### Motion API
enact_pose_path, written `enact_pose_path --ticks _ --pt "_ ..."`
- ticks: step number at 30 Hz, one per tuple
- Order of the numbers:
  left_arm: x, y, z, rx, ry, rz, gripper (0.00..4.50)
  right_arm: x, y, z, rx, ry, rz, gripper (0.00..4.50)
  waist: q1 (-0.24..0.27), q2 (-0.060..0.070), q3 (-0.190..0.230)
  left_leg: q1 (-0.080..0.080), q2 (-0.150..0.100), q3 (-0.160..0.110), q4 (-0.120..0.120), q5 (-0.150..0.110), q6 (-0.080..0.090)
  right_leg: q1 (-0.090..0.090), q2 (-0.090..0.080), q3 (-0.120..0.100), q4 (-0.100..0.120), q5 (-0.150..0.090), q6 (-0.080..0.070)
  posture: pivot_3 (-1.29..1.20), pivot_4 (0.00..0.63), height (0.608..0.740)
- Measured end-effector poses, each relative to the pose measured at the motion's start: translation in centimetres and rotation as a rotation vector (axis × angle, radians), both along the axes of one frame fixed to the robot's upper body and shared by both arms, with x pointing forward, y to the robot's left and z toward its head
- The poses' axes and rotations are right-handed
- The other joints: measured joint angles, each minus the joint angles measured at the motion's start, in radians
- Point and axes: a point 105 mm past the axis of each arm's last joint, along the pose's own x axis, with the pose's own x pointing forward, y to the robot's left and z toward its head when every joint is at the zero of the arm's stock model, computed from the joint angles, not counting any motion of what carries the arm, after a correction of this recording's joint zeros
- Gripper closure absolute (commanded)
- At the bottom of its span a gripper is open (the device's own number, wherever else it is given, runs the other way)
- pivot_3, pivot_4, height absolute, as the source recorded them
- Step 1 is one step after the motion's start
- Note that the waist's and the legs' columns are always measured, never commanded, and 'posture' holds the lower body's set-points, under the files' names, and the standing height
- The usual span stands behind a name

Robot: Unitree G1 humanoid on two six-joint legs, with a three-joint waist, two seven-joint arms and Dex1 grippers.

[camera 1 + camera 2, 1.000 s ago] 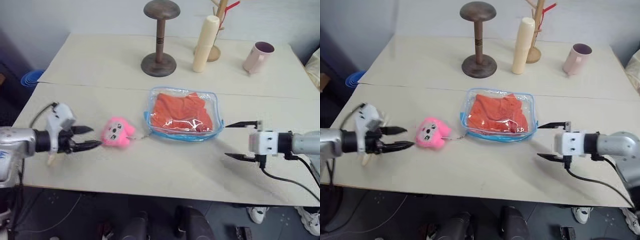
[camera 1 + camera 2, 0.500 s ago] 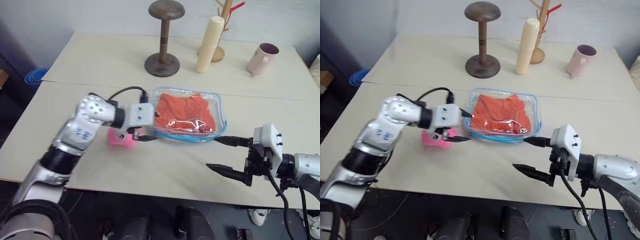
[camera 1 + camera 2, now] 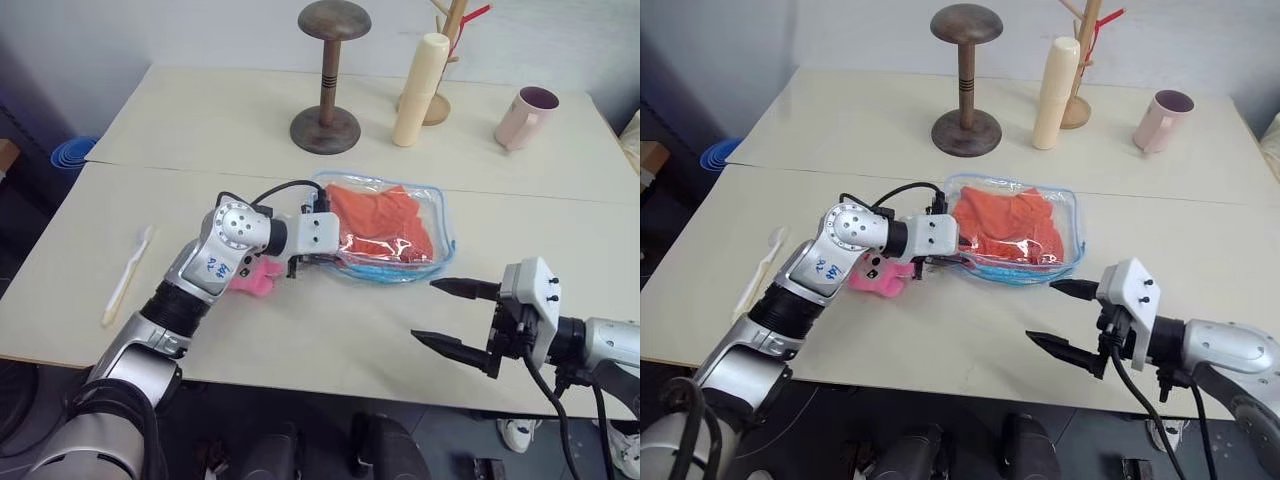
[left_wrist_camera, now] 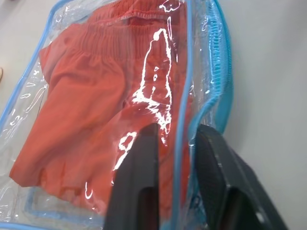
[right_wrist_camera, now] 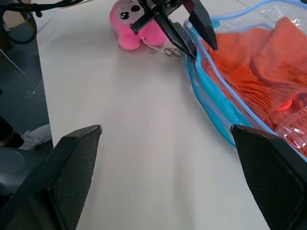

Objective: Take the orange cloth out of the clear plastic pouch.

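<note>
pink plush toy (image 3: pixel 877 275) | wooden stand (image 3: pixel 326 72) | cream cylinder (image 3: pixel 418 88) | pink mug (image 3: pixel 526 116) | toothbrush (image 3: pixel 126 276)

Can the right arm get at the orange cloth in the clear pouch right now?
Probably not directly. The bright orange fabric cloth lies enclosed in the clear blue-edged plastic pouch, whose near corner the left end effector pinches. The open right end effector hangs apart from it over bare table.
</note>
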Motion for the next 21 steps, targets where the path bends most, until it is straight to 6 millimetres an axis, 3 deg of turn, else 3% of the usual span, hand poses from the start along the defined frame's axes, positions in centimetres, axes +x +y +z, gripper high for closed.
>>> enact_pose_path --ticks 2,5,9,16,21 --pt "-0.3 -0.2 0.2 -0.040 0.041 0.009 4.46 0.1 -0.1 -0.1 -0.012 -0.008 -0.007 0.00 0.000 0.000 0.000 0.000 0.000 0.000 0.000 0.000 0.000 0.000 0.000 0.000 0.000 0.000 0.000 0.00 0.150 0.740" --pt "-0.9 -0.7 1.0 -0.138 0.124 0.032 4.50 0.4 0.0 0.1 -0.024 -0.032 -0.012 0.62 0.000 0.000 0.000 0.000 0.000 0.000 0.001 0.000 0.000 0.000 0.000 0.000 0.000 0.000 0.000 0.00 0.150 0.740" --pt "-1.6 -0.6 2.0 -0.273 0.226 0.092 4.50 1.2 0.6 0.2 -0.043 -0.079 -0.007 1.98 -0.004 0.000 0.000 0.000 0.001 -0.001 0.001 0.000 0.000 0.000 0.000 0.001 0.000 0.000 0.000 0.00 0.150 0.740" --pt "-2.8 -0.1 1.6 -0.352 0.307 0.152 4.50 4.0 2.5 -0.9 -0.138 -0.185 0.006 4.47 -0.003 0.000 0.000 0.000 0.000 -0.001 0.002 0.000 0.000 0.000 0.000 0.001 0.000 0.000 0.000 0.00 0.150 0.740" --pt "-3.0 -0.5 1.8 -0.384 0.306 0.163 4.50 7.1 3.2 -2.2 -0.251 -0.314 -0.057 4.47 -0.004 0.000 0.000 0.000 0.000 -0.001 0.002 0.000 0.000 0.000 0.000 0.001 0.000 0.000 0.000 0.00 0.150 0.740"
